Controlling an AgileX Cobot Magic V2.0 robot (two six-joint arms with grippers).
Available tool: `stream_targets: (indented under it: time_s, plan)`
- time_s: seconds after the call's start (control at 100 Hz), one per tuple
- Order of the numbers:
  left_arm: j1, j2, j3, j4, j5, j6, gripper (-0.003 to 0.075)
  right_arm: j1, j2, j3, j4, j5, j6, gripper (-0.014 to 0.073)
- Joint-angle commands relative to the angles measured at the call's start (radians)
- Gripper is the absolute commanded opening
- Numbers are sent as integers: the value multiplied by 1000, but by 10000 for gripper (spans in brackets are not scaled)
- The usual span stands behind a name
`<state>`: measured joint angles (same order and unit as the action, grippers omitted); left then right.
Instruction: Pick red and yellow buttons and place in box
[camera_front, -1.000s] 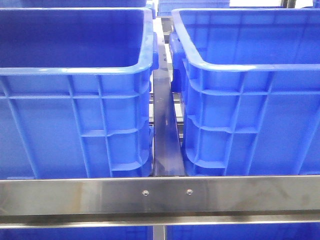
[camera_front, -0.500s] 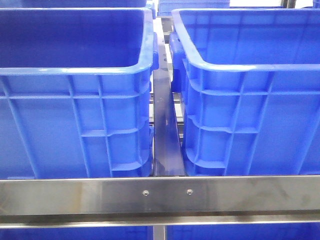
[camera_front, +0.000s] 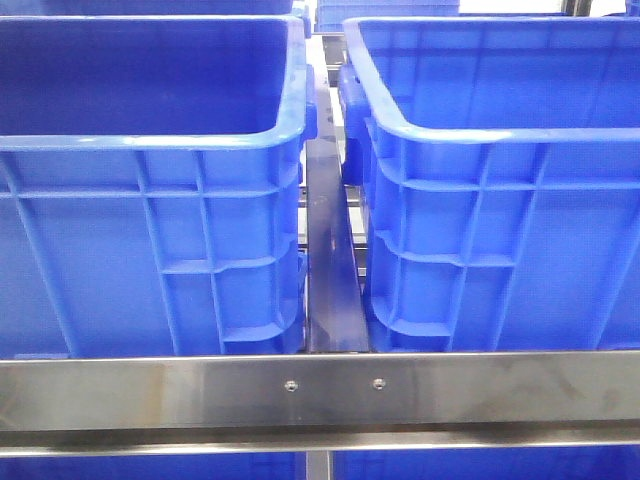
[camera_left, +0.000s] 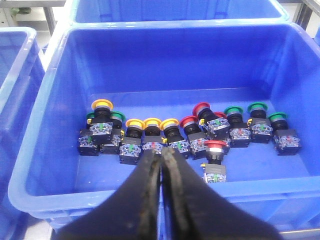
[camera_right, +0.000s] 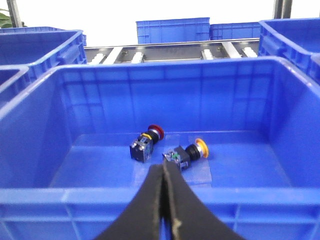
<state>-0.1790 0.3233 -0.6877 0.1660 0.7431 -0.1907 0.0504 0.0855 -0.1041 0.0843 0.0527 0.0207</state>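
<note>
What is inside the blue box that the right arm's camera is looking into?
Two push buttons lie on the floor of the blue box: a red button and a yellow button. The near wall and the closed right gripper hide the floor's nearest strip.

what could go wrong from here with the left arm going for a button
The buttons lie packed in a touching row, with green ones mixed in, so the left pincer, now shut, might nudge neighbours or catch a wrong colour. The lone red button stands apart and looks like the safer pick. The crate wall sits just under the fingers, so a low approach could clip its rim.
</note>
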Motion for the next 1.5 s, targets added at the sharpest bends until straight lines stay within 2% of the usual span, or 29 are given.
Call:
stream_targets:
  time_s: [0.0, 0.26, 0.31, 0.62, 1.49]
  plan:
    - [3, 11, -23, 4, -78, -9, -19, 2, -23, 14, -25, -103, 22, -69]
    - [3, 11, -23, 4, -78, -9, -19, 2, -111, 133, -25, -116, 22, -69]
    - [3, 11, -23, 4, -78, -9, -19, 1, -118, 131, -28, -84, 22, -69]
    - [3, 11, -23, 4, -78, -9, -19, 1, -118, 131, -46, -125, 22, -69]
    - [3, 11, -23, 4, -78, -9, -19, 1, -118, 131, -46, -120, 22, -69]
